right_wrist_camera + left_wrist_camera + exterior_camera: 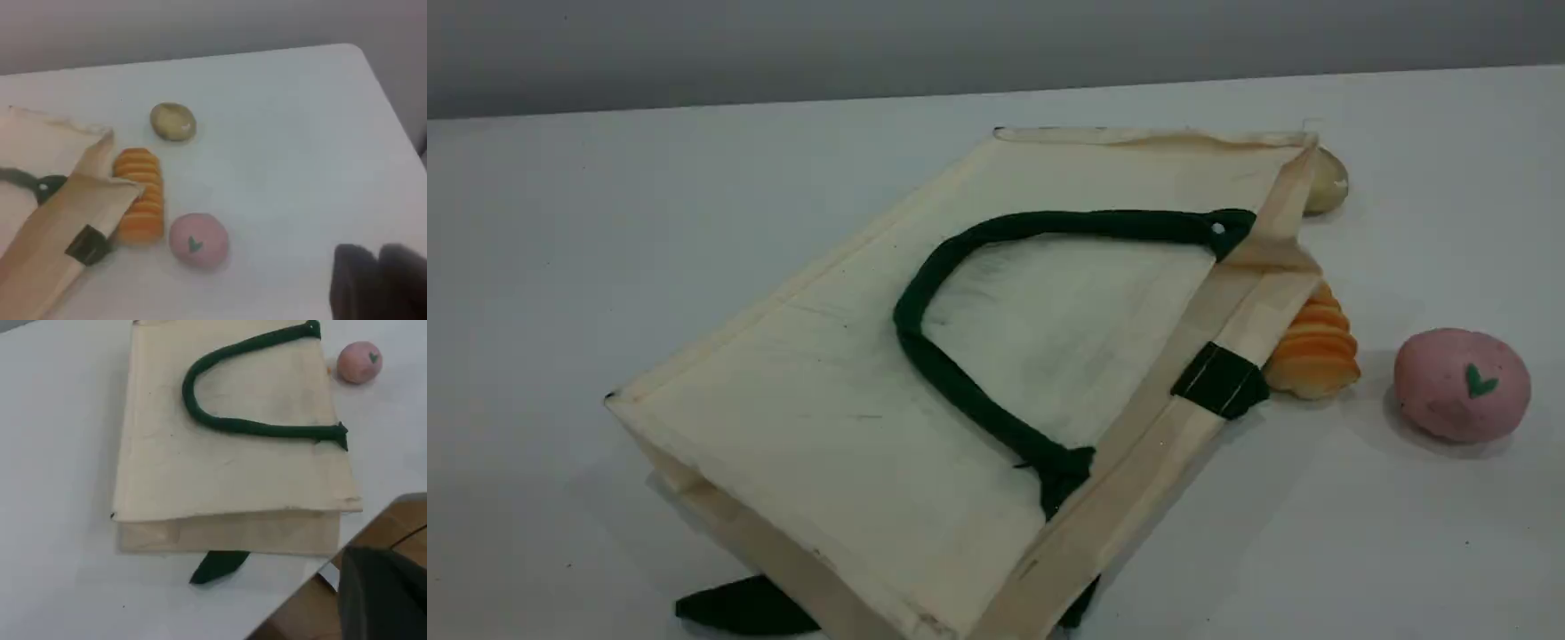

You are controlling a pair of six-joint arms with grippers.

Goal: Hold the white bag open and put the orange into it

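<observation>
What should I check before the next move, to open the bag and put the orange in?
1. The bag is open: not ok, it lies flat.
2. The handle is reachable: ok, it lies on top of the bag.
3. The orange is located: cannot tell, no view shows it.
4. The rim is unobstructed: not ok, the loaf lies close beside it.
5. The left end effector is open: not ok, shut.
6. The right end effector is open: cannot tell.

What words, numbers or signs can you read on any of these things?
No words or numbers can be read anywhere.
Only sign: a small green heart-like mark on the pink ball.
The white bag shows no print on the side facing up.
</observation>
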